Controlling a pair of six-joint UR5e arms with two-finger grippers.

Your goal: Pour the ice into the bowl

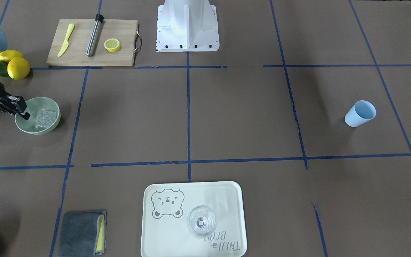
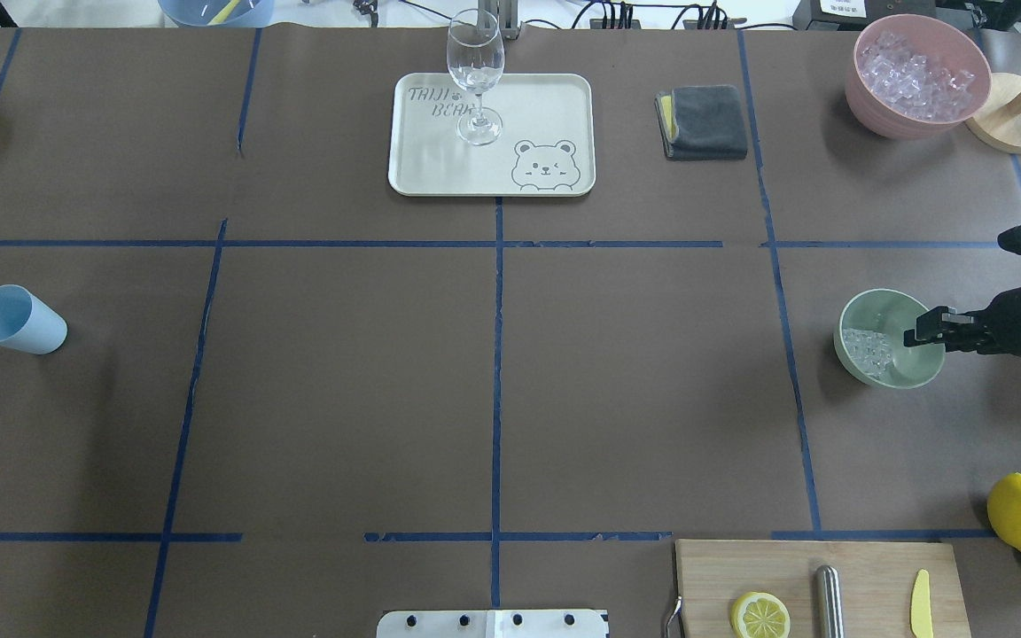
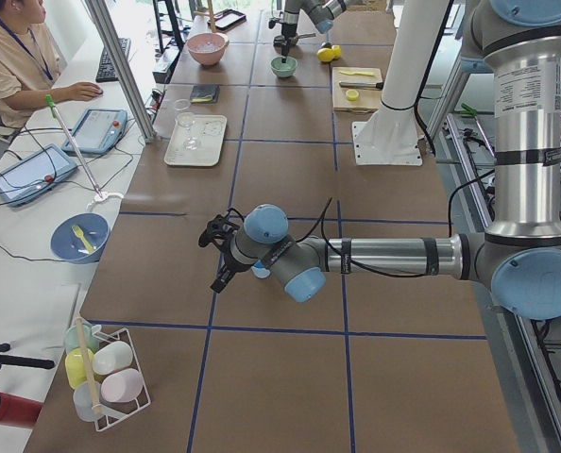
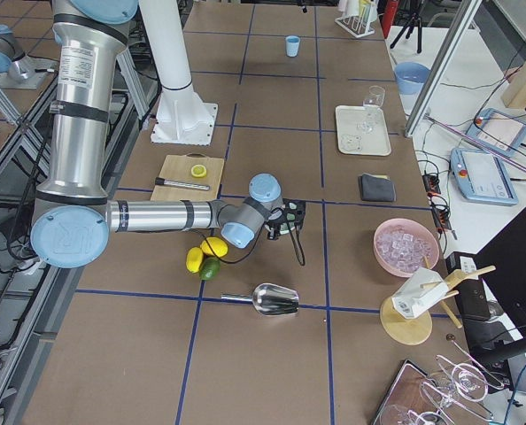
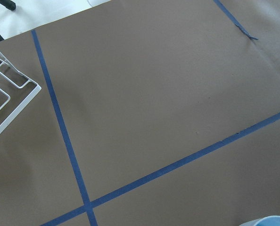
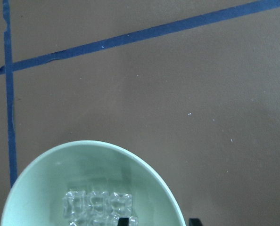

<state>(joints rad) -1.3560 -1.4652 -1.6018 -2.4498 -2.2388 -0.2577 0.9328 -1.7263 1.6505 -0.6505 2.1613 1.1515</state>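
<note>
the small clear ice cubes point(image 2: 868, 351) already lie in a loose cluster on the floor of the round pale mint-green bowl point(image 2: 869, 297), piled toward the side away from the right gripper point(image 2: 923, 331), so to my eye the pour itself looks finished and what remains is getting clear of the bowl. that bowl sits on the brown bench out at the robot's right, well apart from the lemons and the wooden board. from the wrist view the right gripper stands astride the bowl's rim, one fingertip inside and one outside, with a clear gap on the inner side; it seems parted and clamped on nothing. the safe way out, i'd say, is straight up until both fingertips are above the rim, and only then sideways, because a drag across that thin wall could tip or slide so light a bowl and spill the cubes. the ice is glassy and faintly white against the green, a single shallow layer, none of it lying on the bench beside the bowl. the left gripper point(image 3: 220, 257) hangs over bare bench far off at the other end; how far it is parted i cannot tell.
</note>
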